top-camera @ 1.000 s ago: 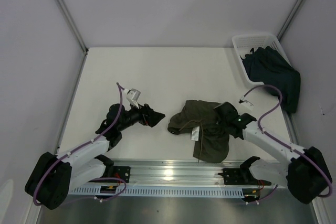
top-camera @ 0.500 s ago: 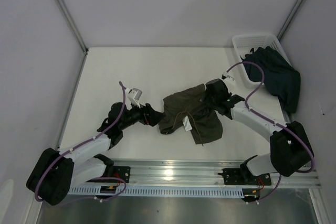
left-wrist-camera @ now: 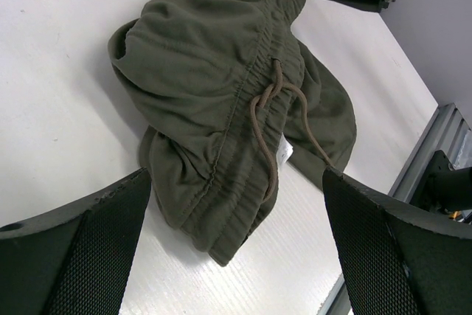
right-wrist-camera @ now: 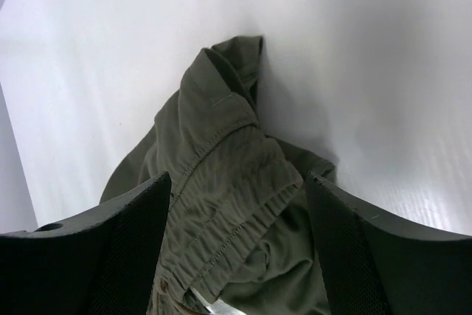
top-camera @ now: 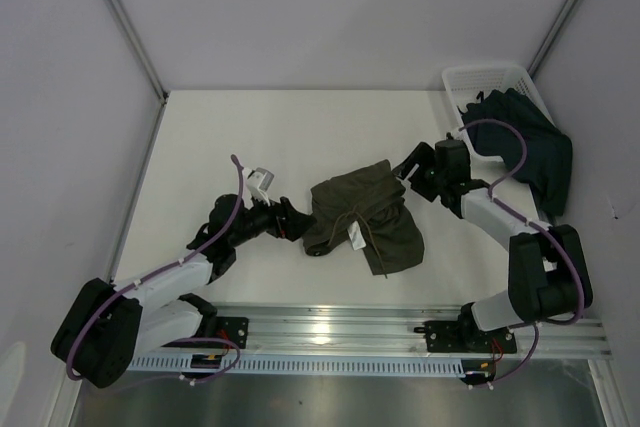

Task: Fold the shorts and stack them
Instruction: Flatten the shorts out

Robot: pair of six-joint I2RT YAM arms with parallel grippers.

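bench [top-camera: 300,127] | navy shorts [top-camera: 520,142] draped over basket [top-camera: 470,77], well behind right tool [top-camera: 407,169] | olive shorts [top-camera: 360,215] crumpled on bench between tools | left tool [top-camera: 298,223] spread wide, empty, just beside olive shorts | right tool spread, empty, at their corner

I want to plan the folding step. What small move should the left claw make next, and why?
Probably move the left claw forward and shut it on the nearest edge of the olive shorts. They lie crumpled; this claw and the right claw stand open beside them, holding nothing.
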